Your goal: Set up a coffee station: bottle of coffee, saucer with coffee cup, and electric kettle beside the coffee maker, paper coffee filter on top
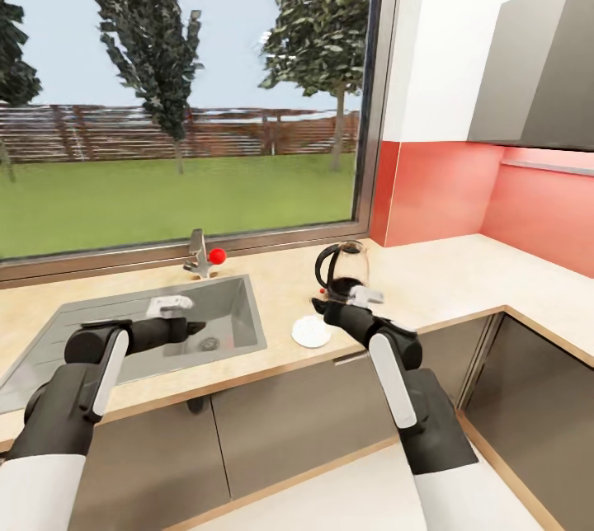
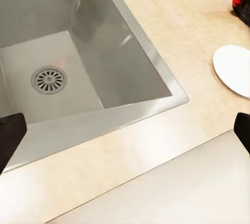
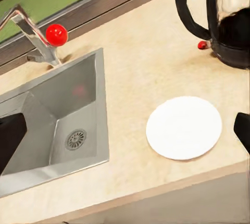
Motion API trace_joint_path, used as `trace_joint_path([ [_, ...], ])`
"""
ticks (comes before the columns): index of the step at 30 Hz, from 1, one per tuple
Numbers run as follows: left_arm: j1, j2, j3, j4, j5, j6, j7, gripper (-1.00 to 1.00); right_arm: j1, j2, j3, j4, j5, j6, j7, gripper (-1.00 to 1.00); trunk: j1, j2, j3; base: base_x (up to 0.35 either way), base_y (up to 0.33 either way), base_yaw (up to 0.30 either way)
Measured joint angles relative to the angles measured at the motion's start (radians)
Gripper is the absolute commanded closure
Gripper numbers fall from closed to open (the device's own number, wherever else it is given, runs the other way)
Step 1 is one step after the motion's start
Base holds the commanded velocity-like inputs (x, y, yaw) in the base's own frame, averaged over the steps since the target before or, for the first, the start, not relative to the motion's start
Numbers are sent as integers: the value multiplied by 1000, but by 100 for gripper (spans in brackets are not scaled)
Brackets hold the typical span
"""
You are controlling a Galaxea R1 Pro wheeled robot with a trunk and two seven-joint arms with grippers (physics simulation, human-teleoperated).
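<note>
hovering right end effector [image 1: 363, 297] spread wide, empty, above saucer [image 3: 184, 127], near electric kettle [image 3: 221, 18]

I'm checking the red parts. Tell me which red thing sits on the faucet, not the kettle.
The red ball on the faucet lever, behind the sink. The kettle's red switch is far smaller and sits low at its base.
</note>
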Motion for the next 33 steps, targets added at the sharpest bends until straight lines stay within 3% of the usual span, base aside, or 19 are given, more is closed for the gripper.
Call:
trace_joint_path([
  [2, 2, 0, -6, -2, 0, 1, -13, -100, 0, -2, -33, 2, -3, 2, -2, -100, 0, 0, 0, 0, 0, 0],
  [7, 4, 0, -23, -2, 4, 1, -45, -100, -1, -6, -62, 6, -4, 4, -1, -100, 0, 0, 0, 0, 0, 0],
  [11, 5, 0, -25, 1, 5, 2, -93, -100, 0, -6, -64, 9, -3, 15, -1, -100, 0, 0, 0, 0, 0, 0],
  [16, 5, 0, -26, 4, 2, 1, -152, -100, 1, -5, -65, 11, -4, 89, -2, -100, 0, 0, 0, 12, 0, 0],
  [22, 6, -1, -27, 4, 1, 1, -165, -100, 1, -5, -65, 11, -4, 139, -2, -100, -1, 0, 0, 220, 0, 0],
  [33, 6, -9, -28, 35, 1, 1, -167, -100, 4, -5, -65, 67, -4, 147, -2, -100, -1, 0, 0, 323, 0, -13],
])
